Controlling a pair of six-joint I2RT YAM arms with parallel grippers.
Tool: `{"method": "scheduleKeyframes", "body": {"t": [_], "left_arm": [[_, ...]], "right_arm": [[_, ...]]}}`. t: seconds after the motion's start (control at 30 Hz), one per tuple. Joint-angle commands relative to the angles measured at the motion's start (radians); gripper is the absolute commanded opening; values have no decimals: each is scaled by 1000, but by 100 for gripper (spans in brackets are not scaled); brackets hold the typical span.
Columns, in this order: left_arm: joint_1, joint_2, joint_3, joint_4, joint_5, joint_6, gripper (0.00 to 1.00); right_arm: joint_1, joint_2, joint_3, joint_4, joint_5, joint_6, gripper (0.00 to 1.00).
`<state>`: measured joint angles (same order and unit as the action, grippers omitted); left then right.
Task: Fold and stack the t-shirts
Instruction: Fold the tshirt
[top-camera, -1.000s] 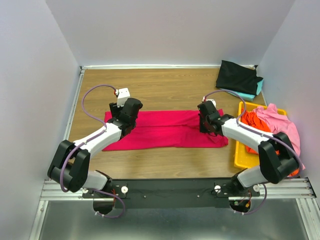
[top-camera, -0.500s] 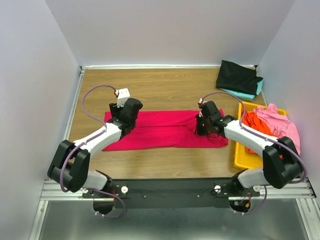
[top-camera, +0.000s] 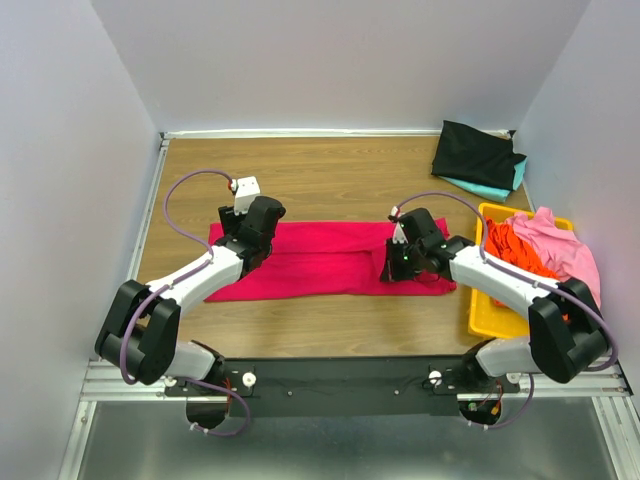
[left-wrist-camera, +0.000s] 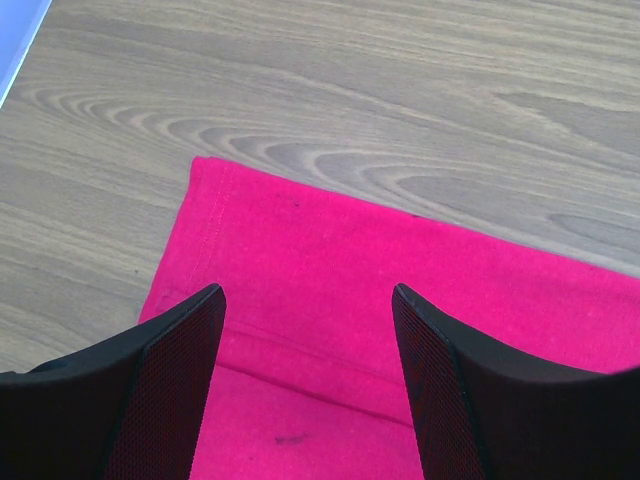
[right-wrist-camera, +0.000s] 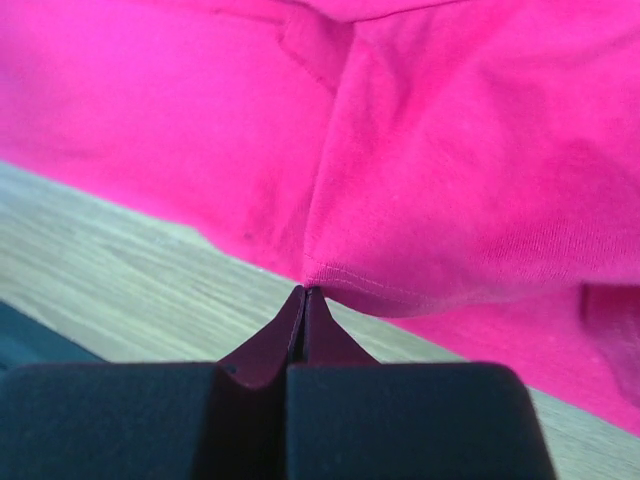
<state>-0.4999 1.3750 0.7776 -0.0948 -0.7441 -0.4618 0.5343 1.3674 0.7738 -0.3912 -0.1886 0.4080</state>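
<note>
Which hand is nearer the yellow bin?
Right. The right hand pinches the red shirt at the end beside the bin. The left hand is open over the shirt's opposite end, far from the bin.

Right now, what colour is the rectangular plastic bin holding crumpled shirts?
Yellow bin; top external view shows it best.

A crimson t-shirt (top-camera: 330, 262) lies in a long band across the wooden table (top-camera: 330, 175), the left gripper (top-camera: 250, 238) over its left end, the right gripper (top-camera: 395, 264) low near its right end. A black t-shirt (top-camera: 478, 152) tops a teal t-shirt (top-camera: 497, 189) in the far corner; an orange t-shirt (top-camera: 508, 247) and a pink t-shirt (top-camera: 560, 245) fill a yellow bin (top-camera: 482, 312).
</note>
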Motion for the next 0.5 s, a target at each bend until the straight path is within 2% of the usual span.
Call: {"method": "scheduleKeyframes", "body": {"t": [0.0,0.07,0.1,0.17,0.3,0.4,0.47], "left_arm": [[-9,2,32,-2,-12,-14,76],[-9,2,32,-2,-12,-15,76],[-9,6,32,-2,-12,-14,76],[-11,9,35,-3,-12,-12,76],[-19,15,42,-6,-15,-23,76],[-29,15,57,-2,2,-32,76],[-55,15,69,19,21,-34,76]], "right_arm": [[15,12,-19,-20,-60,-21,7],[16,13,-11,-20,-45,-20,19],[16,10,-10,-20,-35,-17,34],[15,-13,8,-20,15,-3,51],[15,-62,54,-18,130,26,66],[15,-68,84,-18,254,35,72],[13,-51,97,-15,338,48,72]]}}
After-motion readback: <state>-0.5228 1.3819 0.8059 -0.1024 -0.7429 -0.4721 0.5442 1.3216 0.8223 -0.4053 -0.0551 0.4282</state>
